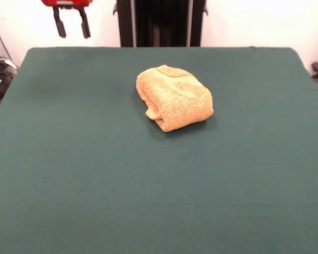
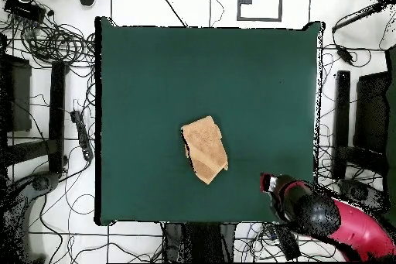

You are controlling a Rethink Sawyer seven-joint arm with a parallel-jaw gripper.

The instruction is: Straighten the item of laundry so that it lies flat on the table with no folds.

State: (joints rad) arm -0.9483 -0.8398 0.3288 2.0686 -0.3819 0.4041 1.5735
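Note:
The golden-orange terry towel (image 1: 174,97) lies folded over into a thick bundle a little beyond the middle of the dark green table (image 1: 95,174). In the overhead view the towel (image 2: 205,149) sits slightly below the table's (image 2: 155,83) centre, with layered edges showing. My gripper (image 1: 71,24) hangs at the top left of the front view, above the table's far edge, its two dark fingers (image 1: 59,26) apart and empty, well away from the towel. In the overhead view the gripper (image 2: 267,183) shows at the table's lower right corner, under the red arm.
The robot's black pedestal (image 1: 160,22) stands behind the table's far edge. Cables and dark equipment (image 2: 46,83) lie on the floor around the table on both sides.

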